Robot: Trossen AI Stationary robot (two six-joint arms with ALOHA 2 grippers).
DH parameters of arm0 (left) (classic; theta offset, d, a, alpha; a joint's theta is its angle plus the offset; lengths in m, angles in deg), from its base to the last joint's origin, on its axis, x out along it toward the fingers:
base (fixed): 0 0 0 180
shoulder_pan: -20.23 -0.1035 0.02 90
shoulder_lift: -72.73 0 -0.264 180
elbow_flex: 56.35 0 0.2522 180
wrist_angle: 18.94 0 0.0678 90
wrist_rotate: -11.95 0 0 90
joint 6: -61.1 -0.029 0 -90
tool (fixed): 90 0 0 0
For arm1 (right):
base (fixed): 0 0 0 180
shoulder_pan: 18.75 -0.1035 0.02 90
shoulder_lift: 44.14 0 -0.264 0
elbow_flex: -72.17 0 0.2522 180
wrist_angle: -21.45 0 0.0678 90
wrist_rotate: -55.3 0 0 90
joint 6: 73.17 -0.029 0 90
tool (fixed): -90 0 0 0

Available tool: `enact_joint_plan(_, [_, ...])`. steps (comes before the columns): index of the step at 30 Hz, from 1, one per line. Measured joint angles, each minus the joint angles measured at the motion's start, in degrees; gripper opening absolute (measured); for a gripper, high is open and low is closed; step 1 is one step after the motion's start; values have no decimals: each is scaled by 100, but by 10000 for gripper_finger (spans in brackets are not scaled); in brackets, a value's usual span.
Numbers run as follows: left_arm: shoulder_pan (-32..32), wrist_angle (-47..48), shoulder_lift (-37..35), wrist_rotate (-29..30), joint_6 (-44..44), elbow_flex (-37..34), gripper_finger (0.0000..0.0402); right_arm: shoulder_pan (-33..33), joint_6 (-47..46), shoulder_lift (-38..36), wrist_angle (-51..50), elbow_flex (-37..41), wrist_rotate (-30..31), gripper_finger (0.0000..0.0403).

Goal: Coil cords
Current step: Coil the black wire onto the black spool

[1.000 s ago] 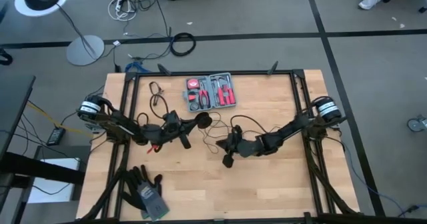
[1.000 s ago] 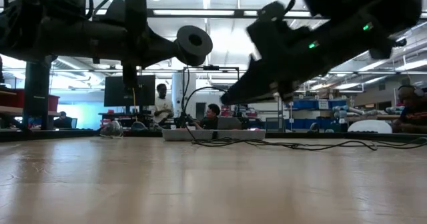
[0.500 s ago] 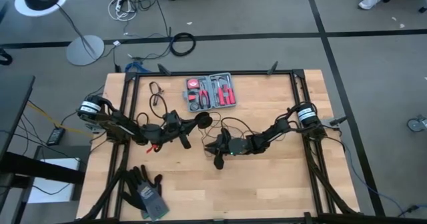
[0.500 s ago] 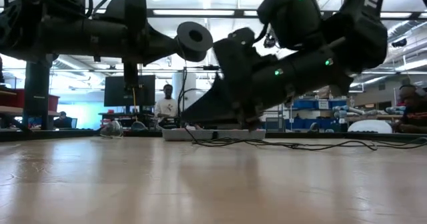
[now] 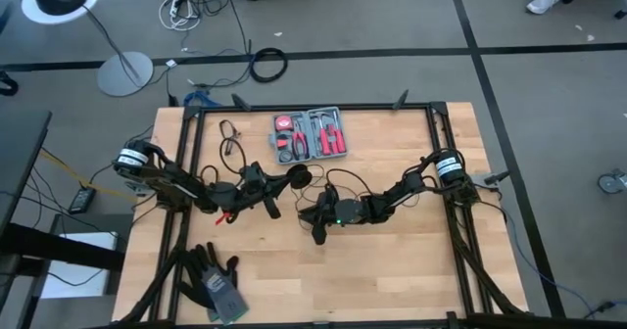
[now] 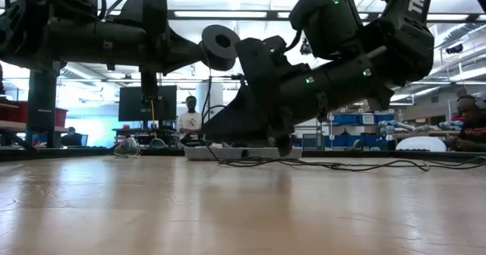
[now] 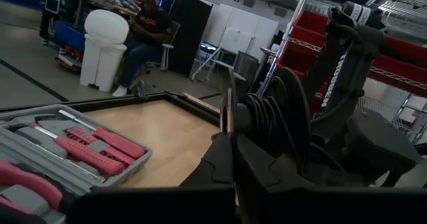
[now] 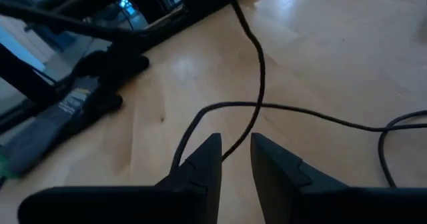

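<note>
Red tool kit [image 5: 310,134] behind arms; gloves [image 5: 212,281] apparently nearby.

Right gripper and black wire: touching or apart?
Cannot tell. In the right wrist view the wire runs between the right gripper's parted fingers, but no contact or gap shows plainly.

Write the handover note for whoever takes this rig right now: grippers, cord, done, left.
Left gripper: shut on the black disc, held above the table left of centre, with several turns of wire already wound on it.
Right gripper: fingers slightly apart, low over the wood near centre, straddling a strand of the wire; no grip visible.
Cord: loose wire lies on the table around the right gripper.
Done: winding begun.
Left: gather the remaining slack onto the disc.
</note>
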Motion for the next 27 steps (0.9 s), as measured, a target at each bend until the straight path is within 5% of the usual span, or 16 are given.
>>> enact_joint_plan(21, [0,7,0,-188,-170,249,0,219,4,0,24,-2,-322,76])
enact_joint_plan(27, [0,-20,0,-187,-170,249,0,219,47,0,-15,-2,-322,39])
